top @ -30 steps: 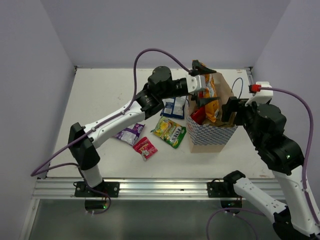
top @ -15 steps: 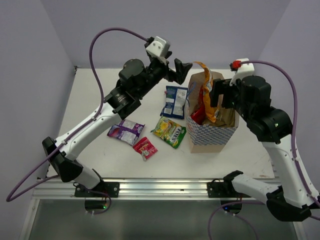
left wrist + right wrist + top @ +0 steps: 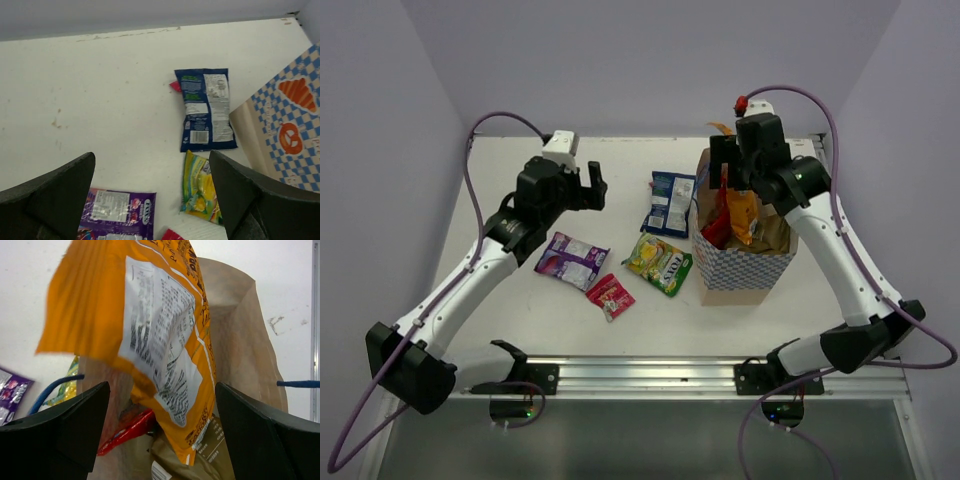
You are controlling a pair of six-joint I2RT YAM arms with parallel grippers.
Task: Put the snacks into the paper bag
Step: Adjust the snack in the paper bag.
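The paper bag (image 3: 745, 262) stands open at the right of the table, its zigzag side facing the near edge. An orange packet (image 3: 744, 212) sticks up out of it beside a red packet (image 3: 716, 229). My right gripper (image 3: 728, 175) hovers open just above the bag's mouth, and in the right wrist view the orange packet (image 3: 150, 325), the red one (image 3: 127, 432) and a brown one (image 3: 200, 462) lie below the spread jaws. My left gripper (image 3: 594, 190) hangs open and empty over the table, left of the dark blue packet (image 3: 668, 203). The yellow-green (image 3: 660, 263), purple (image 3: 572, 260) and small red (image 3: 610, 295) packets lie flat.
In the left wrist view the dark blue packet (image 3: 206, 107), yellow-green packet (image 3: 200, 192) and purple packet (image 3: 117, 212) lie ahead, with the bag's patterned wall (image 3: 285, 125) at the right. The bag's blue cord handles (image 3: 55, 385) hang at its rim. Walls enclose three sides.
My left gripper swung back left and down over the table. My right arm sank a little and moved in over the bag's mouth.
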